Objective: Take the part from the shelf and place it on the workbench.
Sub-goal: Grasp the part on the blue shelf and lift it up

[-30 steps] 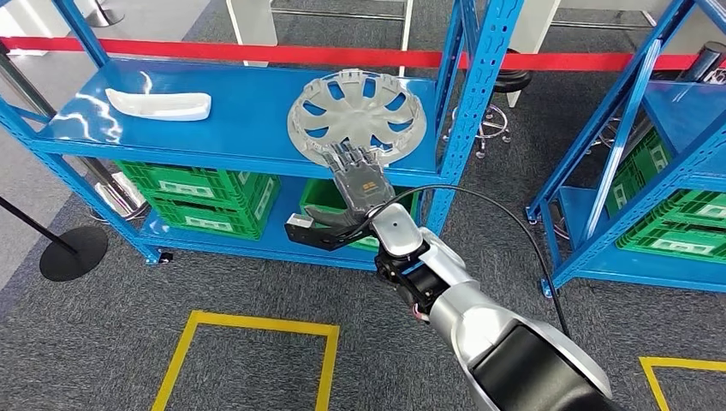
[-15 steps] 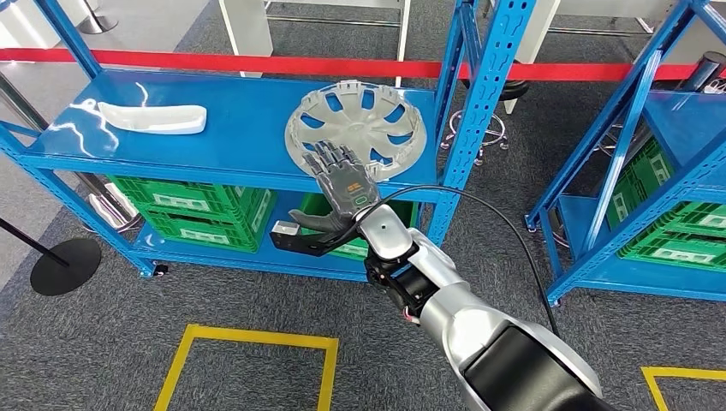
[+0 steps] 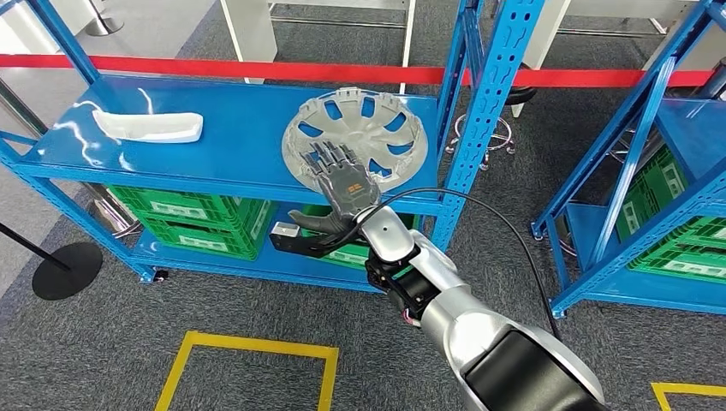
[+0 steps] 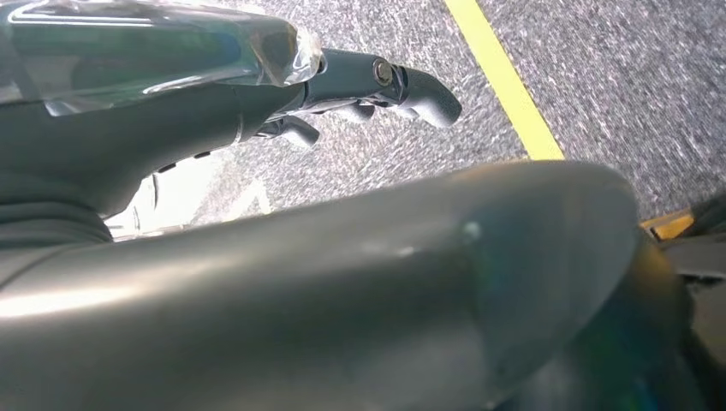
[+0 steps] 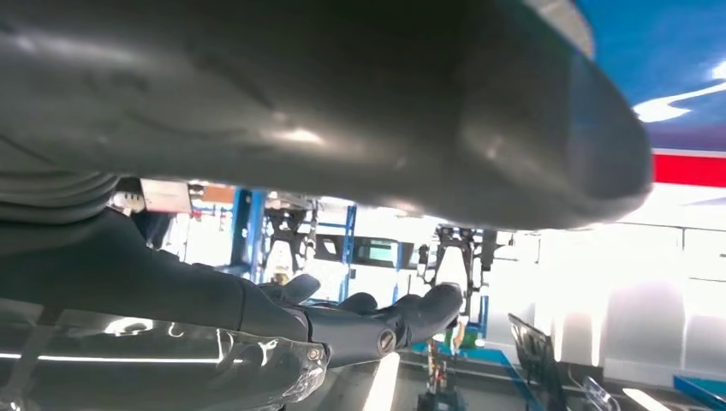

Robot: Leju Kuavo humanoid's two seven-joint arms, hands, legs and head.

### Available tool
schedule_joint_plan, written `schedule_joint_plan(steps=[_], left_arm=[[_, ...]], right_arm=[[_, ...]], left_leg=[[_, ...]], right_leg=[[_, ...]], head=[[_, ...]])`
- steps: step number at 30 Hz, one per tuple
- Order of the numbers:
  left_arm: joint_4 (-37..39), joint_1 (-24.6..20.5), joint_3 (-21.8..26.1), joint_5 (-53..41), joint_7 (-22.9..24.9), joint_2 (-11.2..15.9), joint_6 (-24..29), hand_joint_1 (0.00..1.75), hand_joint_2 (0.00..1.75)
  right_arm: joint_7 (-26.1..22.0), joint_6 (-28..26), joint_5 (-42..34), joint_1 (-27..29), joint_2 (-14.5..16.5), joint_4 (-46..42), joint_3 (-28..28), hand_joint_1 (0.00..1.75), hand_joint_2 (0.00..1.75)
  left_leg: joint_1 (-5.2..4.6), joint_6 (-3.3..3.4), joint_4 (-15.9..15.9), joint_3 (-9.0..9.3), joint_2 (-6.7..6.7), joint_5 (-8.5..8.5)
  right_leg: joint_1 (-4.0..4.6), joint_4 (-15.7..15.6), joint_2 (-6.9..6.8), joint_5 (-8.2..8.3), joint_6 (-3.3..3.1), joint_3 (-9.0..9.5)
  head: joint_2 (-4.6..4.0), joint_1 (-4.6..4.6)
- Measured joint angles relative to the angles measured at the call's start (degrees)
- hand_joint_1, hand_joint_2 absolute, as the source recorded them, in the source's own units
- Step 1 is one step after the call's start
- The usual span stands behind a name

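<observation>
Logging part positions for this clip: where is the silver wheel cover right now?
In the head view the wheel cover lies on the blue shelf's top level, at its right end, under the right hand's fingers.

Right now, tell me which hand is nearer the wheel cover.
Right. The right hand reaches over the wheel cover on the shelf; the left hand hangs low above the carpet.

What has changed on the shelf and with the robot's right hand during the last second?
The right hand has moved forward over the near rim of the silver wheel cover, its fingers now lying further onto it. The whole picture has shifted a little, so the camera moved as well. The wheel cover stays flat on the blue shelf, not lifted, and the white part stays at the shelf's left end.
</observation>
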Motion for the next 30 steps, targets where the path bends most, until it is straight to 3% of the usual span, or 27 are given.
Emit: schedule_joint_plan(steps=[2, 5, 6, 7, 8, 10, 12, 15, 17, 18, 20, 21, 22, 23, 25, 26, 28, 30], left_arm=[[-0.01, -0.06, -0.02, -0.01, 0.0, -0.01, -0.03, 0.0, 0.0], [-0.01, -0.11, -0.05, 0.0, -0.05, 0.01, -0.04, 0.0, 0.0], [-0.01, -0.17, -0.04, 0.01, -0.08, 0.02, -0.04, 0.0, 0.0], [-0.02, -0.23, -0.04, 0.01, -0.1, 0.04, -0.04, 0.0, 0.0], [-0.01, -0.28, -0.04, 0.01, -0.11, 0.08, -0.03, 0.0, 0.0], [0.01, -0.21, -0.04, 0.03, -0.05, 0.2, -0.05, 0.0, 0.0], [0.02, -0.15, -0.05, 0.05, 0.0, 0.27, -0.07, 0.0, 0.0], [0.01, -0.09, -0.11, 0.05, 0.01, 0.21, -0.05, 0.0, 0.0], [0.01, -0.07, -0.18, 0.05, 0.02, 0.17, -0.04, 0.0, 0.0], [0.01, -0.09, -0.21, 0.05, 0.02, 0.14, -0.04, 0.0, 0.0], [0.01, -0.11, -0.25, 0.05, 0.02, 0.11, -0.05, 0.0, 0.0], [0.01, -0.07, -0.26, 0.04, 0.03, 0.11, -0.05, 0.0, 0.0], [0.02, -0.01, -0.27, 0.03, 0.03, 0.11, -0.05, 0.0, 0.0], [0.02, 0.04, -0.27, 0.01, 0.04, 0.12, -0.05, 0.0, 0.0], [0.02, 0.06, -0.3, -0.01, 0.04, 0.07, -0.05, 0.0, 0.0], [0.01, 0.04, -0.31, -0.01, 0.04, 0.05, -0.05, 0.0, 0.0], [0.02, 0.02, -0.33, -0.01, 0.04, 0.03, -0.05, 0.0, 0.0], [0.02, 0.05, -0.35, 0.01, 0.04, 0.04, -0.05, 0.0, 0.0]], right_arm=[[-0.34, -0.14, 0.07, -0.09, 0.32, -0.09, -0.13, 0.0, 0.0], [-0.98, -0.23, 0.39, 0.09, 0.8, -0.12, -0.16, 0.0, 0.0], [-1.13, -0.25, 0.54, 0.28, 0.89, -0.12, -0.15, 0.0, 0.0], [-1.25, -0.27, 0.71, 0.45, 0.98, -0.12, -0.15, 0.0, 0.0], [-1.4, -0.3, 0.8, 0.57, 1.1, -0.12, -0.15, 0.0, 0.0], [-1.8, -0.45, 0.97, 0.63, 1.42, -0.12, -0.15, 0.0, 0.0], [-2.13, -0.67, 1.05, 0.64, 1.68, -0.12, -0.15, 0.0, 0.0], [-2.6, -0.88, 1.2, 0.68, 1.92, -0.16, -0.17, 0.0, 0.0], [-3.08, -1.04, 1.3, 0.6, 2.1, -0.25, -0.23, 0.0, 0.0], [-3.3, -1.11, 1.39, 0.61, 2.15, -0.29, -0.25, 0.0, 0.0], [-3.74, -1.2, 1.57, 0.85, 2.14, -0.29, -0.26, 0.0, 0.0], [-3.96, -1.2, 1.64, 1.09, 2.13, -0.29, -0.25, 0.0, 0.0], [-4.16, -1.2, 1.68, 1.31, 2.12, -0.3, -0.23, 0.0, 0.0], [-4.35, -1.2, 1.72, 1.46, 2.14, -0.34, -0.21, 0.0, 0.0], [-4.7, -1.2, 1.74, 1.58, 2.19, -0.51, -0.16, 0.0, 0.0], [-4.94, -1.2, 1.75, 1.58, 2.23, -0.65, -0.12, 0.0, 0.0], [-5.38, -1.18, 1.68, 1.71, 2.29, -0.93, -0.04, 0.0, 0.0], [-5.57, -1.16, 1.59, 1.89, 2.31, -1.12, 0.0, 0.0, 0.0]], left_leg=[[0.08, -0.43, 2.59, -1.27, 0.09, -1.36], [0.08, -0.68, 13.91, -7.98, 0.16, -5.13], [0.07, -0.71, 16.44, -9.88, 0.16, -5.28], [0.06, -0.69, 16.88, -10.76, 0.17, -4.31], [0.05, -0.62, 14.93, -10.38, 0.17, -2.27], [-0.03, -0.36, 7.27, -7.49, 0.24, 2.65], [-0.19, 0.03, 1.72, -5.0, 0.26, 4.56], [-0.22, 0.81, 0.67, -4.28, 0.1, 3.93], [0.01, 1.47, 0.48, -3.81, 0.1, 3.64], [0.1, 1.76, 0.4, -3.55, 0.14, 3.48], [0.11, 2.1, 0.41, -3.21, 0.19, 3.06], [0.11, 2.14, 0.42, -3.03, 0.19, 2.86], [0.12, 2.1, 0.43, -2.78, 0.15, 2.65], [0.13, 2.01, 0.43, -2.45, 0.1, 2.4], [0.14, 1.65, 0.43, -1.66, -0.02, 1.83], [0.06, 1.38, 0.46, -1.44, -0.06, 1.56], [-0.02, 0.8, 0.46, -1.38, -0.08, 1.25], [0.01, 0.48, 0.41, -1.44, -0.07, 1.17]], right_leg=[[-0.24, -0.36, 0.01, -0.19, -0.73, 0.64], [-0.21, -0.45, -0.03, -0.92, -1.48, 1.48], [-0.14, -0.45, -0.02, -1.23, -1.54, 1.8], [-0.09, -0.44, -0.01, -1.56, -1.54, 2.2], [-0.07, -0.44, 0.04, -1.92, -1.5, 2.68], [0.0, -0.42, 0.17, -2.74, -1.23, 3.7], [0.26, -0.32, 0.33, -3.44, -0.7, 4.1], [0.35, -0.38, 0.29, -4.06, 0.13, 4.16], [0.2, 1.82, 0.15, -5.41, 0.84, 3.3], [0.08, 4.79, 0.08, -6.73, 1.2, 1.8], [-0.19, 13.1, -0.01, -9.61, 1.75, -2.89], [-0.3, 16.2, -0.03, -10.18, 1.89, -4.98], [-0.39, 17.21, -0.04, -9.62, 1.93, -6.09], [-0.47, 15.73, -0.07, -7.86, 1.89, -6.0], [-0.56, 7.71, -0.16, -2.89, 1.59, -3.03], [-0.5, 3.87, -0.2, -1.2, 1.41, -1.43], [-0.25, 0.44, -0.19, -0.31, 1.01, 0.04], [-0.05, 0.43, -0.1, -0.52, 0.72, 0.01]], head=[[0.0, -0.19], [0.0, -0.53], [0.0, -0.54], [0.0, -0.55], [0.0, -0.55], [0.0, -0.62], [0.0, -0.71], [0.0, -0.63], [0.0, -0.4], [0.0, -0.26], [0.0, 0.03], [0.0, 0.04], [0.0, 0.08], [0.0, 0.09], [0.0, 0.14], [0.0, 0.15], [0.0, 0.16], [0.0, 0.14]])
